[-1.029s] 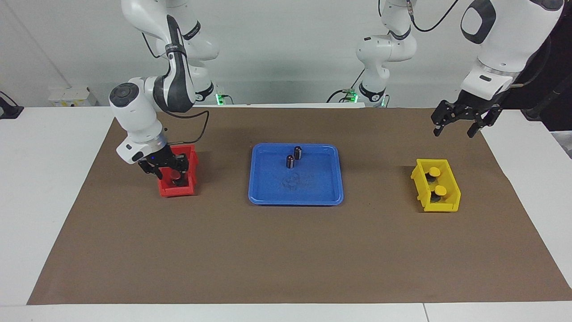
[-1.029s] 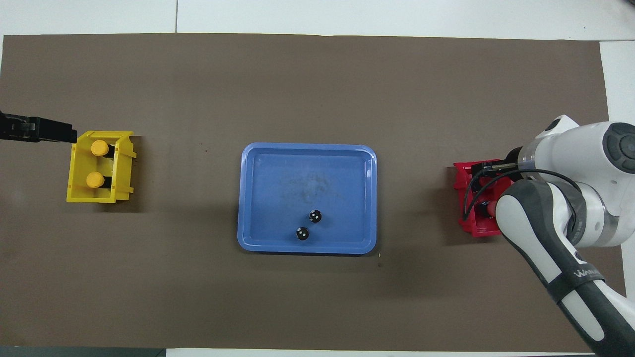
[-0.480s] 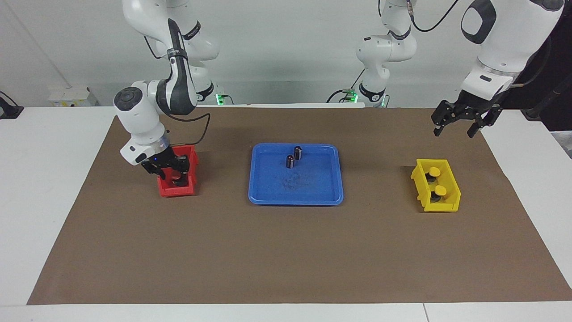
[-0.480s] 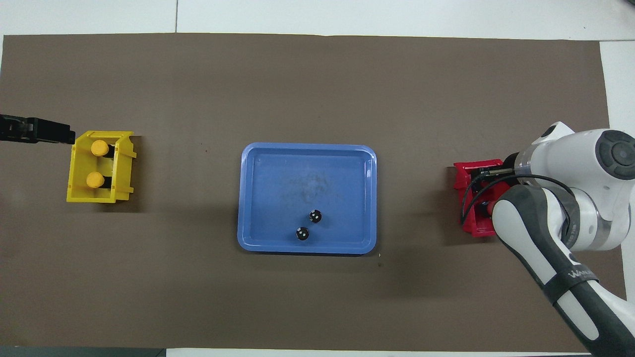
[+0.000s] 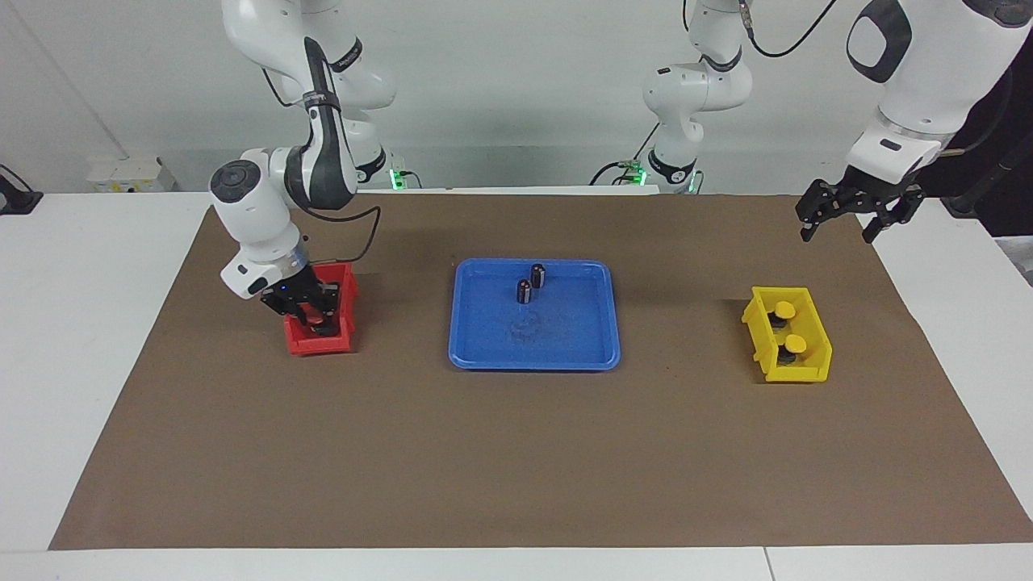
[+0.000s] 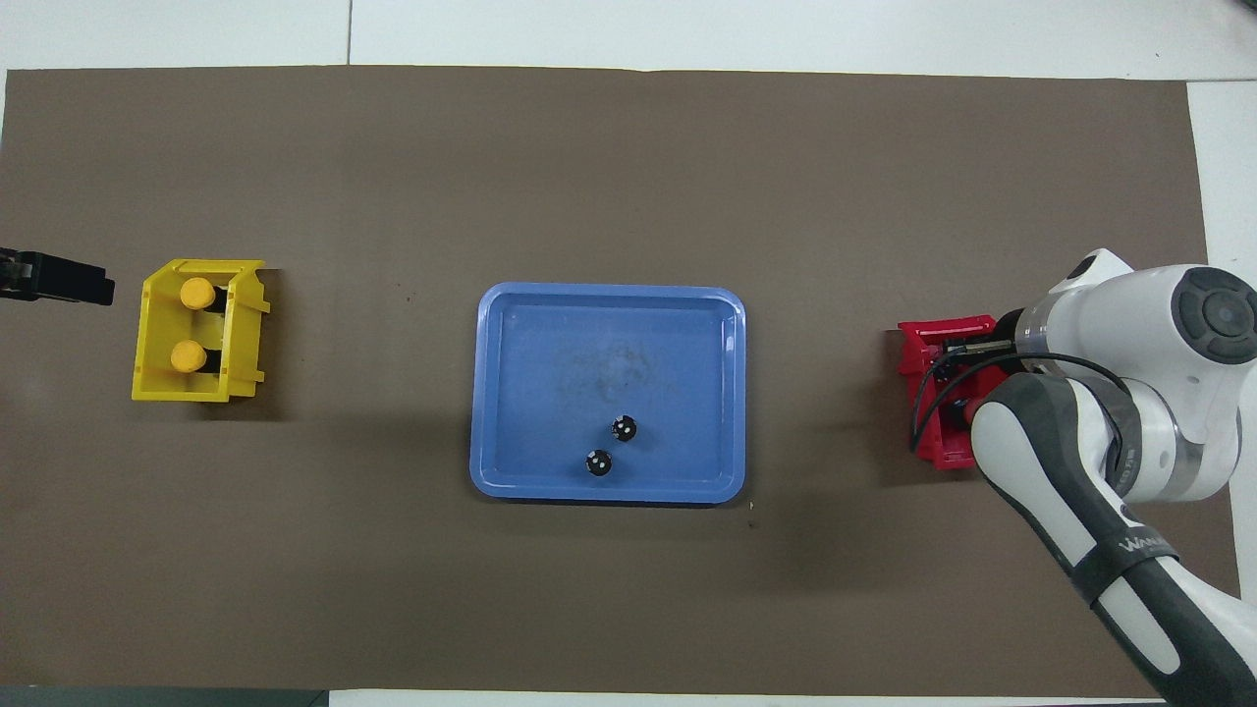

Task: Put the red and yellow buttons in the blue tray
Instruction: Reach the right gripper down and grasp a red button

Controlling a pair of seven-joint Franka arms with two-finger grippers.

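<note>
Buttons sit in three places across the brown paper mat [image 5: 516, 452]. Going left to right in the facing view, the small red plastic bin [image 5: 321, 339] comes first, toward the right arm's end of the table. The right gripper [image 5: 311, 316] is lowered into this bin with its fingertips about half open, closing around what looks like a red-capped button [image 5: 323, 322], though the claw hides most of it and the second red button cannot be made out in either view. In the overhead view the right arm's white and grey links cover much of the bin [image 6: 933, 393].

Next, at mid-table, lies the flat, shallow blue plastic tray [image 5: 484, 339] with rounded corners. Two capless dark cylinders [image 5: 531, 284] stand upright in it, close together, in the part nearer the robots.

Further along, toward the left arm's end, is the small yellow plastic bin [image 5: 807, 371]. Two yellow-capped buttons [image 5: 789, 327] rest inside it, one nearer the robots than the other.

Last, the left gripper [image 5: 835, 230] hangs in the air over the mat's edge, above the bin and apart from it, its two fingers spread wide with nothing between them.
</note>
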